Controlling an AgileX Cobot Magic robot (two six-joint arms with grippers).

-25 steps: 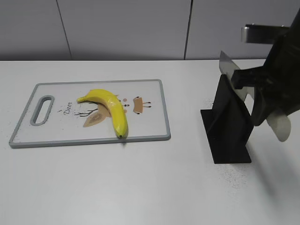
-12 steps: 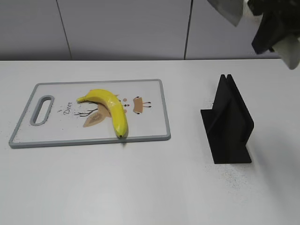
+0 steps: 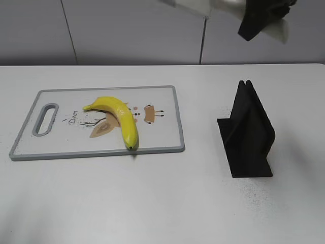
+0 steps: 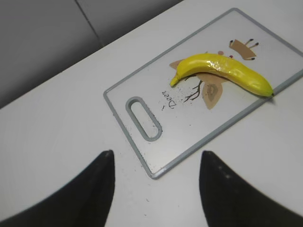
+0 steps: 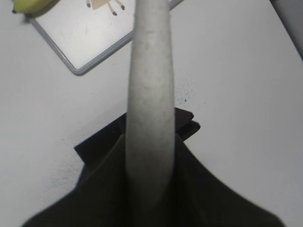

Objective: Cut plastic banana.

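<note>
A yellow plastic banana (image 3: 120, 115) lies on a white cutting board (image 3: 157, 137) at the table's left; both also show in the left wrist view, the banana (image 4: 227, 71) on the board (image 4: 189, 127). My right gripper (image 3: 260, 18) is high at the top right, shut on a knife (image 3: 190, 7) with a pale handle, its blurred blade pointing left. In the right wrist view the handle (image 5: 149, 85) runs between the shut jaws (image 5: 149, 142). My left gripper (image 4: 156, 158) is open and empty above the bare table near the board's handle corner. It is out of the exterior view.
A black knife stand (image 3: 249, 132) stands empty on the table's right, below the raised knife; it also shows in the right wrist view (image 5: 94, 149). The board has a slot handle (image 3: 44, 119) at its left end. A grey panelled wall runs behind the table.
My right gripper has lifted the knife out of the black stand, risen to the top of the view, and swung leftward. The banana and board have not moved.
</note>
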